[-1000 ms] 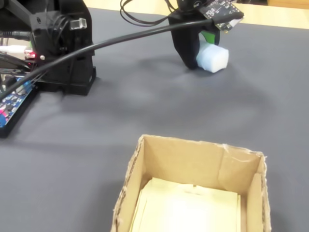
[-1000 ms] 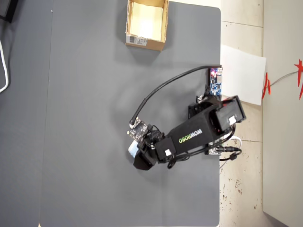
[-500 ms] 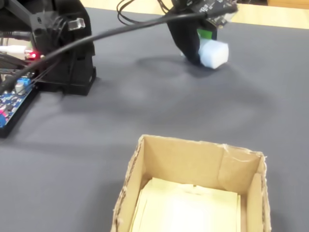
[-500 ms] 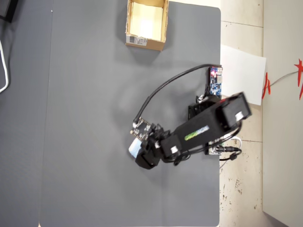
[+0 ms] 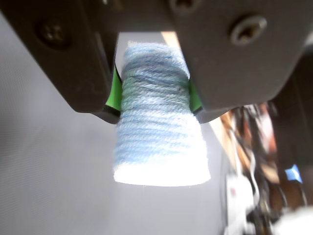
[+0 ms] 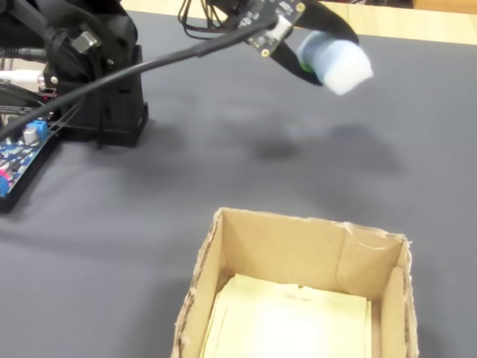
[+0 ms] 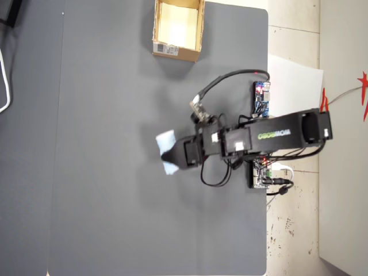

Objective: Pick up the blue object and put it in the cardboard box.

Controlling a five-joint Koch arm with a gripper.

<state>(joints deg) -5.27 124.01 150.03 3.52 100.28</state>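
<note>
The blue object (image 5: 157,132), a pale blue block wound with yarn, fills the middle of the wrist view. My gripper (image 5: 154,104) is shut on it, its green pads (image 5: 114,95) pressing both sides. In the fixed view the gripper (image 6: 311,66) holds the blue object (image 6: 341,61) in the air above the grey mat, far behind the cardboard box (image 6: 298,227). The box stands open at the bottom, with a pale yellowish inside. From overhead, the blue object (image 7: 165,140) sticks out on both sides of the gripper (image 7: 168,154) at mid-table. The cardboard box (image 7: 175,53) sits at the top edge.
The arm's black base (image 6: 97,82) and a blue circuit board (image 6: 22,145) stand at the left of the fixed view. Overhead, electronics (image 7: 263,98) and cables lie along the mat's right edge, beside a white sheet (image 7: 293,75). The grey mat (image 7: 103,184) covers the table.
</note>
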